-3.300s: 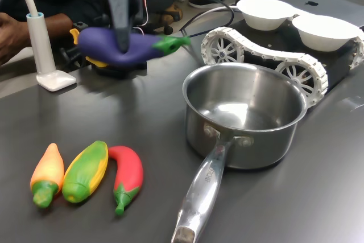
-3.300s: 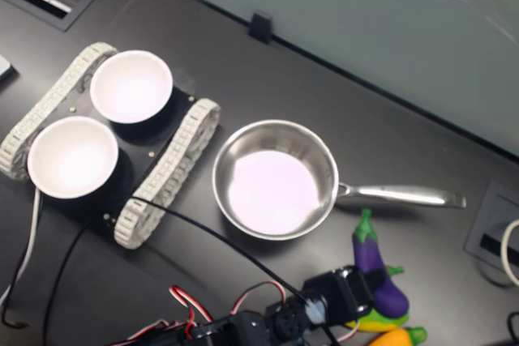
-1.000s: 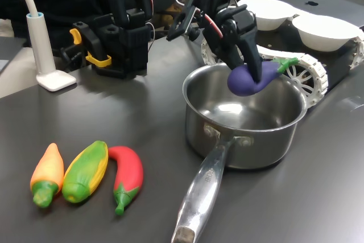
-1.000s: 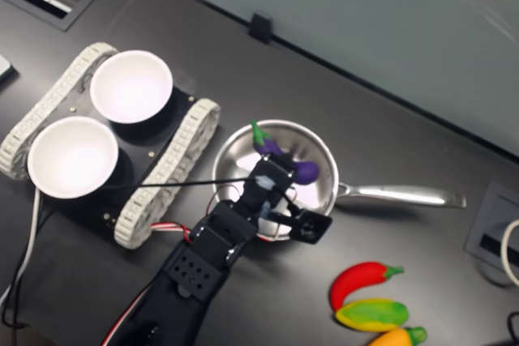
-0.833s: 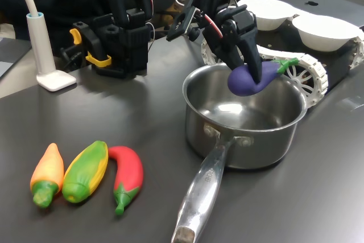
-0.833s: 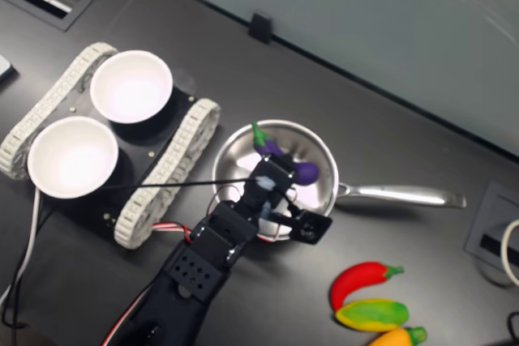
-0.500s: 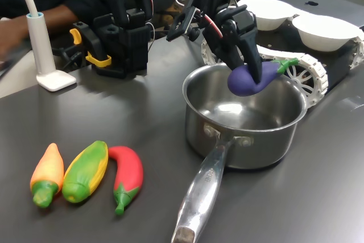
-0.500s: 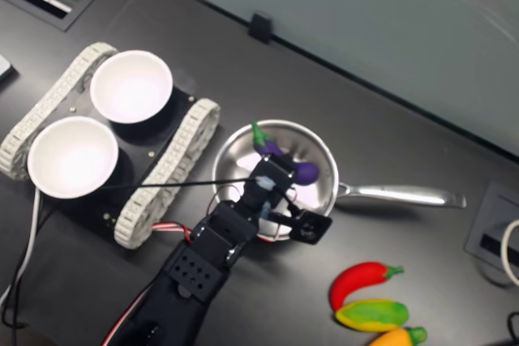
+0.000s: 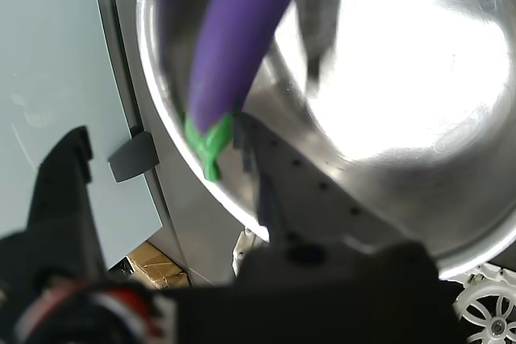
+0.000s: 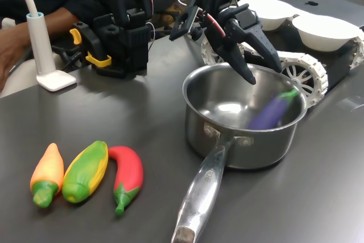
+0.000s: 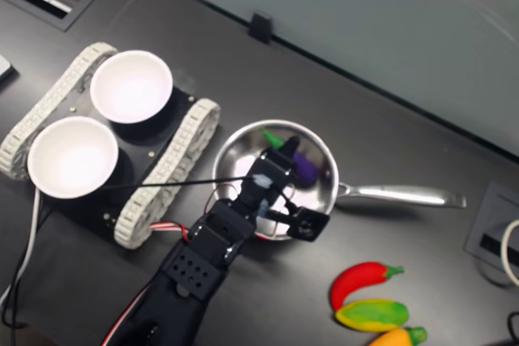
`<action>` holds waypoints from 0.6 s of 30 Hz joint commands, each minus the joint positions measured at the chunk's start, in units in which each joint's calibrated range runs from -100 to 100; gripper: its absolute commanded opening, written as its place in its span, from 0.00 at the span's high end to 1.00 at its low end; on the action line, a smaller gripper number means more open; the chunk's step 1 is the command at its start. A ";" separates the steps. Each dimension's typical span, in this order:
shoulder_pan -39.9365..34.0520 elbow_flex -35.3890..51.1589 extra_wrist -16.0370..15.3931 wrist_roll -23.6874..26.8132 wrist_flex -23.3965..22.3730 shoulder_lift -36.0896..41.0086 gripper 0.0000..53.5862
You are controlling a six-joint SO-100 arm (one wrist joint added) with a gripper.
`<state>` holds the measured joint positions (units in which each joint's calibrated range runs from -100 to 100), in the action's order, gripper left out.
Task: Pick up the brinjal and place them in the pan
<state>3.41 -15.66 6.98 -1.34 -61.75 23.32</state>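
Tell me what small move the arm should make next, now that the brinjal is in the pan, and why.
Probably lift the end effector straight up and away. Its jaws are open and empty above the pan, and the brinjal appears blurred inside the pan, free of the fingers. Nothing is left to hold, so rising clear of the rim seems safest.

Looks like a robotics lab or office: dark desk (image 10: 102, 112) with cable ports (image 11: 495, 237), glass partition (image 11: 389, 22), tracked robot base (image 10: 273, 61), clamped arm (image 10: 122, 38), toy vegetables (image 10: 85, 172).
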 commanded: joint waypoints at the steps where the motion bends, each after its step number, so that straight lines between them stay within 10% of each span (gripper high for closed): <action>1: -0.77 0.53 0.33 -0.59 3.37 1.95 0.41; 12: -0.89 -0.47 0.33 0.15 2.43 3.21 0.20; 18: -0.77 -1.65 0.33 0.39 2.86 4.82 0.25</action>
<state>3.08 -17.65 6.98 -1.34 -61.75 23.40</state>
